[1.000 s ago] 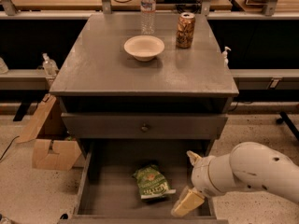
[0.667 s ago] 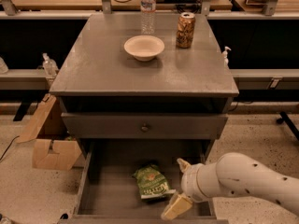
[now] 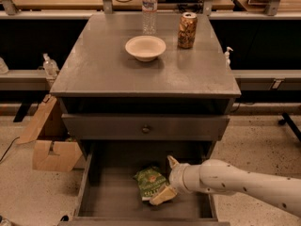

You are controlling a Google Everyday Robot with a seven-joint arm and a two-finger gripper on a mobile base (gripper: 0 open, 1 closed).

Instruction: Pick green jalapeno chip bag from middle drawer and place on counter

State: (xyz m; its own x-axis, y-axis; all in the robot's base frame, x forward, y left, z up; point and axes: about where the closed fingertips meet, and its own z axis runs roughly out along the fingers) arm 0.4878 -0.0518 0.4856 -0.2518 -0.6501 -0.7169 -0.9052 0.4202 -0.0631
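Your hand (image 3: 165,180) sits in the drawer (image 3: 108,197), fingers spread apart, just beside the bag (image 3: 147,181), lower fingertip at its edge

Your items: crinkled bright-green jalapeno chip bag (image 3: 146,181), flat on open grey middle drawer (image 3: 112,197) floor; matte-grey counter (image 3: 103,72) above; gripper (image 3: 162,181) spread wide at the bag's right edge.

The bench (image 3: 103,74) is matt grey. The green jalapeno chip bag (image 3: 149,182) is crinkled glossy film; the pincer (image 3: 167,179) beside it is smooth cream plastic, fingers apart.
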